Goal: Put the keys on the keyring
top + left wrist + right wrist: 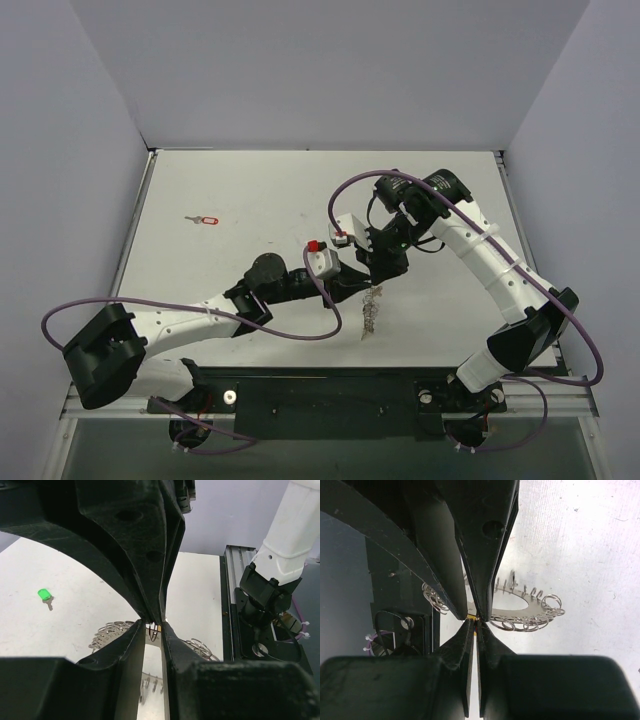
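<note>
The keyring (372, 312), a flat silver hoop rimmed with small wire loops, hangs tilted above the table's middle. Its loops also show as the keyring (112, 631) and the keyring (530, 611). My right gripper (379, 277) (476, 622) is shut at its rim, and a sliver of a yellow-orange key (159, 628) shows in the pinch. My left gripper (365, 281) (154, 626) meets it tip to tip. Its jaws stand a narrow gap apart on either side of the rim. A red-headed key (207, 219) lies far left on the table. A green-headed key (45, 594) lies on the table too.
The white table (250, 190) is walled at the back and sides. The right arm's base (265, 600) and the black mounting rail (320, 395) sit at the near edge. Purple cables (340, 200) loop over both arms.
</note>
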`<state>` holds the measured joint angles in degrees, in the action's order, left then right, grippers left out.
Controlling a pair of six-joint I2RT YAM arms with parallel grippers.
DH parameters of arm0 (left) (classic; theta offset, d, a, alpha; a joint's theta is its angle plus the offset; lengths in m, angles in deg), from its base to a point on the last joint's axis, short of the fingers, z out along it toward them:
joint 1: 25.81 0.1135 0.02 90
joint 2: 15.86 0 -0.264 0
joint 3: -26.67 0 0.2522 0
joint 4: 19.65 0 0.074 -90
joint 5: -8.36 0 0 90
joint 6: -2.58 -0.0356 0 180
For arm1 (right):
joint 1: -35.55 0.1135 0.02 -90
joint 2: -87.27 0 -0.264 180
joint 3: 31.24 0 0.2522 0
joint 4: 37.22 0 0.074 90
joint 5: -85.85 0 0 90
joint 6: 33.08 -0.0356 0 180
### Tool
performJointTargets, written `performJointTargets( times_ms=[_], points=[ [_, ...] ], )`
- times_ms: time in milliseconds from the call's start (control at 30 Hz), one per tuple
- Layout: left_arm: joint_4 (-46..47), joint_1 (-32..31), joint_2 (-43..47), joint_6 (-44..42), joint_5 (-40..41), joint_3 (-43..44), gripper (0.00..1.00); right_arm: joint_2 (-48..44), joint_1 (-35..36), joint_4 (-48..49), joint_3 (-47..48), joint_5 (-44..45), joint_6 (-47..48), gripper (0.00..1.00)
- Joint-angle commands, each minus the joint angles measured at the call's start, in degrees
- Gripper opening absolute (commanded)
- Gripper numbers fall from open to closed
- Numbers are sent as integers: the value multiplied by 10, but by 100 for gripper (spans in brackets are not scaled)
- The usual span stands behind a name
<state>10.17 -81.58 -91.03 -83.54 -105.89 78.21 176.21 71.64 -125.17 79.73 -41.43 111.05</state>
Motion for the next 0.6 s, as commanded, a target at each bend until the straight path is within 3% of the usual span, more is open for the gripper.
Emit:
performJointTargets(
  times_ms=[0, 567],
  points=[
    [5, 1, -2, 0, -22, 33, 28, -4, 4, -26, 18, -17, 6, 0],
    [-25, 1, -13, -7, -35, 45, 18, -2, 4, -27, 18, -20, 5, 0]
  ],
)
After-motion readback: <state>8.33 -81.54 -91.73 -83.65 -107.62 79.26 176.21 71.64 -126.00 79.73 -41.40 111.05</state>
